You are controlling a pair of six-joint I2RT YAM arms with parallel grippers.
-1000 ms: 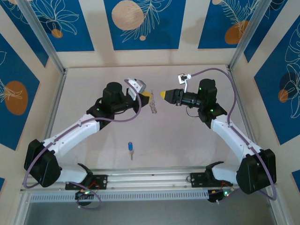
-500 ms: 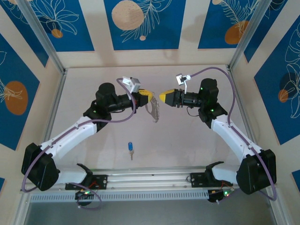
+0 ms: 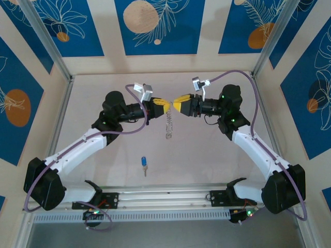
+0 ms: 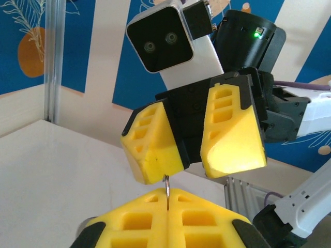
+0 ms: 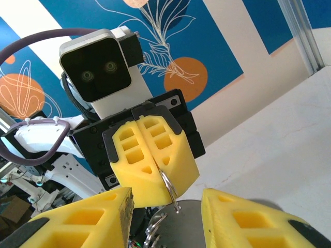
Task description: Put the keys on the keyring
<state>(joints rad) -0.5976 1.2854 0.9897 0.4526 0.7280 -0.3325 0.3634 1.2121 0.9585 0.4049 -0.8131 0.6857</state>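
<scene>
My left gripper (image 3: 165, 105) is shut on the thin metal ring (image 4: 166, 185) of the keyring (image 3: 169, 125), which hangs from it above the middle of the table. In the right wrist view the ring (image 5: 169, 187) sticks out of the shut left gripper (image 5: 156, 166), with the metal chain (image 5: 194, 223) below it. My right gripper (image 3: 176, 105) faces the left one tip to tip, open, its fingers either side of the ring and holding nothing. The blue-headed key (image 3: 144, 162) lies alone on the table, near the front.
An aluminium rail (image 3: 165, 199) with the arm bases runs along the near edge. Metal frame posts (image 3: 49, 41) stand at the back corners, before blue patterned walls.
My left gripper has risen with the keyring, which now hangs straighter. The right gripper has moved left until the two sets of fingertips almost meet.
</scene>
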